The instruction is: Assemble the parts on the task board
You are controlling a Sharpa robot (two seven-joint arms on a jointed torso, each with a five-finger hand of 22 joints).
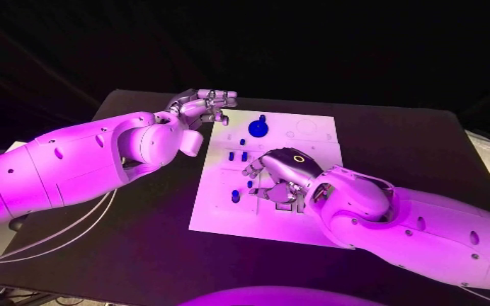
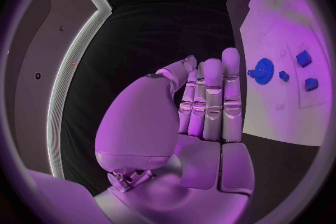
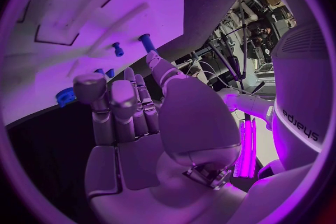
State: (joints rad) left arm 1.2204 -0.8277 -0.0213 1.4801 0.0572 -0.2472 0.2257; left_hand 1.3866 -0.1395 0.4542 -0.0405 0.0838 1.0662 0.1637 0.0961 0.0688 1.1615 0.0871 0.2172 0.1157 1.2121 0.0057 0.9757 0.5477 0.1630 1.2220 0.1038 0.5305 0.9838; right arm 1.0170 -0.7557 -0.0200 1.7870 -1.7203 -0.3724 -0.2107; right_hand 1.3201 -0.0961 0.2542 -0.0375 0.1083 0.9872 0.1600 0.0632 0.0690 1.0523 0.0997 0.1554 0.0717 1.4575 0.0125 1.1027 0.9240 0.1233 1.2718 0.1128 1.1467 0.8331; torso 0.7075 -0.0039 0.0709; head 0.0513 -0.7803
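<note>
Black table (image 1: 122, 249) under white task board (image 1: 240, 221)

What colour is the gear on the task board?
Blue; the gear shows best in the left wrist view.

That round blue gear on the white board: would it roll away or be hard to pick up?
The blue gear lies flat on the task board, so it probably won't roll. Looking thin and low, it may be awkward to pinch. Likely stiff and light.

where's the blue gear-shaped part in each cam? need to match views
Head view: the round blue gear-shaped part lies near the white task board's far edge, close to the left hand.
Left wrist view: gear just past the fingertips.
Right wrist view: blue piece at the board's edge, likely the gear.
Shared landmark: the board.
</note>
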